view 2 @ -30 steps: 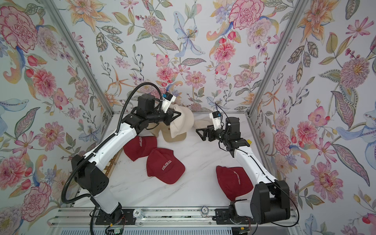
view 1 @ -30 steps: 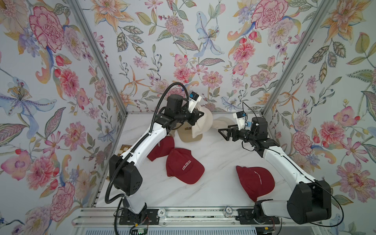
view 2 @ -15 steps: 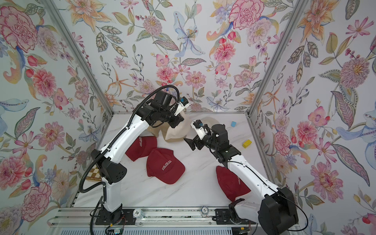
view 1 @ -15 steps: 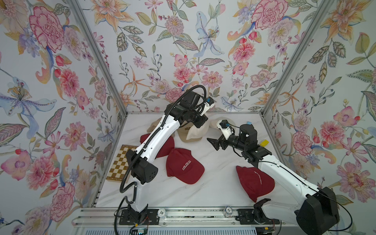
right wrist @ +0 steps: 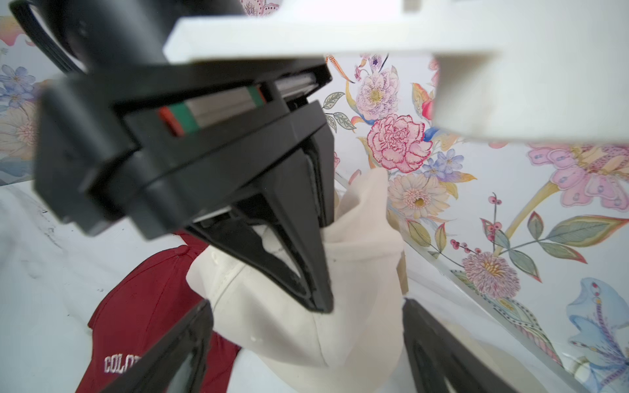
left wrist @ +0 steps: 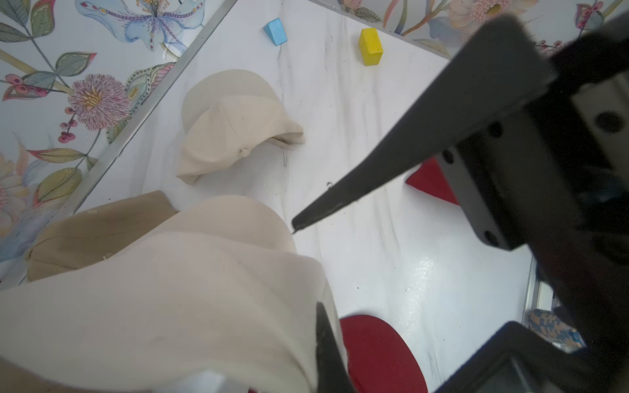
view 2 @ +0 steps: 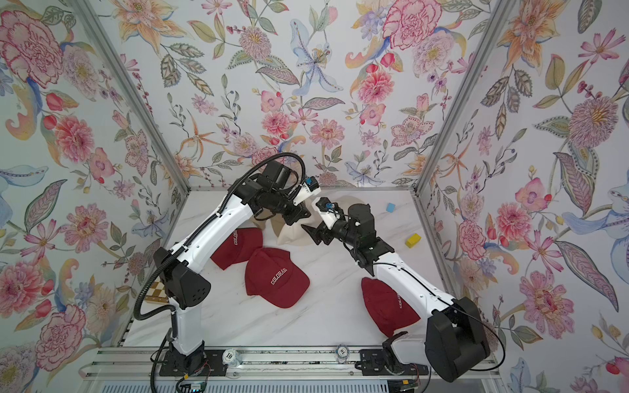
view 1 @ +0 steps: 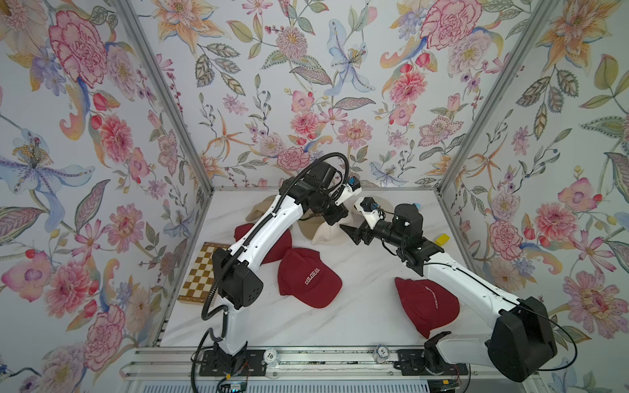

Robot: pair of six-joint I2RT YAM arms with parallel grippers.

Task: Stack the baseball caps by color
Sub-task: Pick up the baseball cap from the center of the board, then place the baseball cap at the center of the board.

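Observation:
My left gripper [view 1: 335,217] is shut on a cream baseball cap [right wrist: 306,333], which hangs crumpled from its closed tips [right wrist: 320,299] above the table. My right gripper [right wrist: 306,354] is open beside it, and its fingers [right wrist: 177,350] stand on either side of the hanging cap without touching it. A second cream cap [left wrist: 231,126] lies near the back wall. Tan caps [view 1: 258,211] lie under my left arm. Three dark red caps lie on the table: one in the middle [view 1: 308,275], one partly under my left arm [view 2: 238,248], one under my right arm [view 1: 425,303].
A checkered wooden board [view 1: 200,272] lies at the left edge of the white marble table [view 1: 360,306]. A blue block [view 2: 390,207] and a yellow block [view 2: 413,240] sit at the back right. Flowered walls close in three sides.
My left gripper has carried the cream cap down and toward the middle. My right gripper has swung left to the cap, and its jaws have narrowed slightly.

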